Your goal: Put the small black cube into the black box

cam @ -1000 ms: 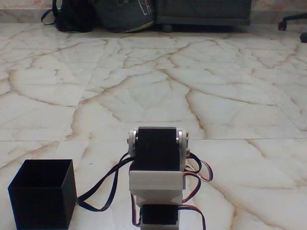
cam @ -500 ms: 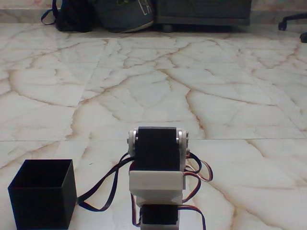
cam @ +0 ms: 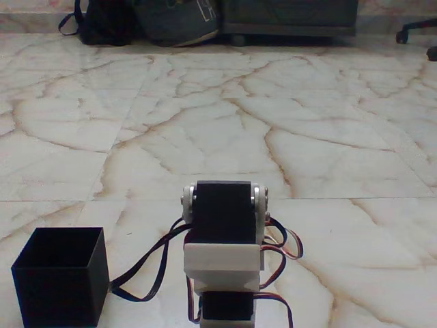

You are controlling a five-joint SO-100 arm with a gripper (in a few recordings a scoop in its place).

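The black box (cam: 60,275) stands open-topped on the marble floor at the lower left of the fixed view; its inside is dark and I cannot make out anything in it. The small black cube is hidden or out of view. The arm's folded body, a black servo in a white bracket (cam: 224,239) with looping wires, rises at the bottom centre, just right of the box. Its fingers are outside this view.
Marble floor (cam: 225,123) stretches wide beyond the arm. Dark bags (cam: 143,20) and a dark cabinet base (cam: 287,17) line the far edge. A chair leg (cam: 416,31) shows at the top right.
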